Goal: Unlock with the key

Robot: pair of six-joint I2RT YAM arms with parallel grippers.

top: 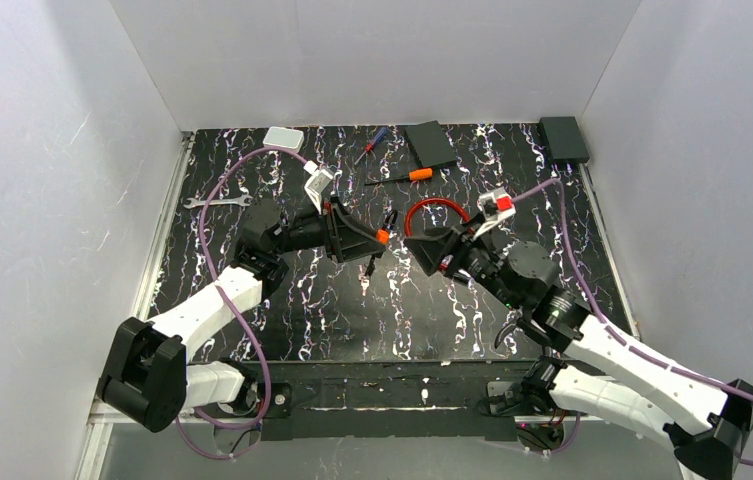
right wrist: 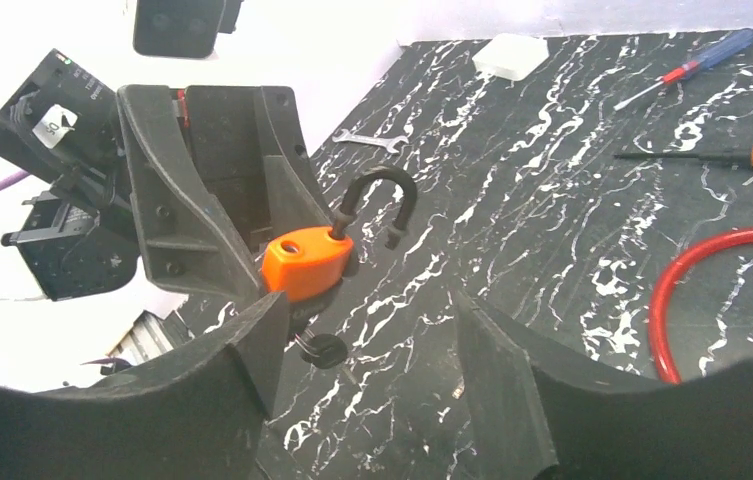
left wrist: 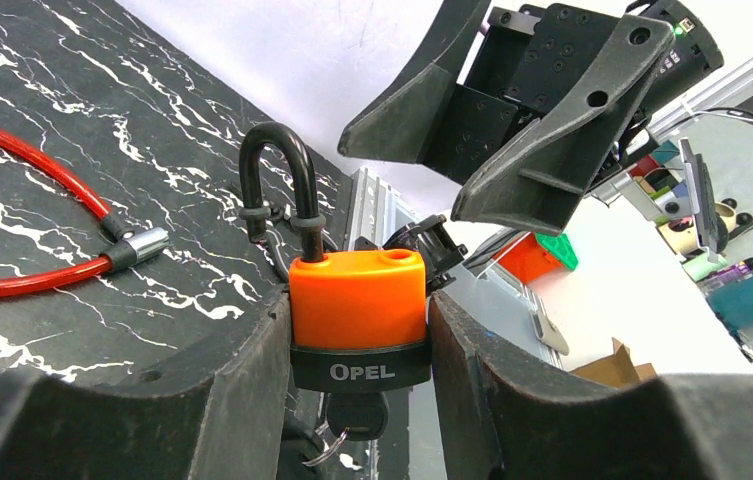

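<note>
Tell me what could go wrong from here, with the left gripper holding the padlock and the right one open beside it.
1. The key is small and sticks out under the padlock, half hidden between the fingers of the left gripper; the right gripper may miss or knock it.
2. The padlock is pinched only by its sides; a push from the right could twist it loose.

A black marbled tabletop [top: 332,300] carries loose tools. A white box [top: 284,137] sits at 11 o'clock and a silver wrench [top: 217,201] at 10 o'clock, near the edge. At 12 o'clock lie a red-and-blue screwdriver [top: 376,143], an orange-handled screwdriver [top: 402,177] and a flat black pad [top: 432,143]. A black box [top: 563,138] fills the 2 o'clock corner. A red cable [top: 430,203] loops just off centre, toward 2 o'clock.
</note>
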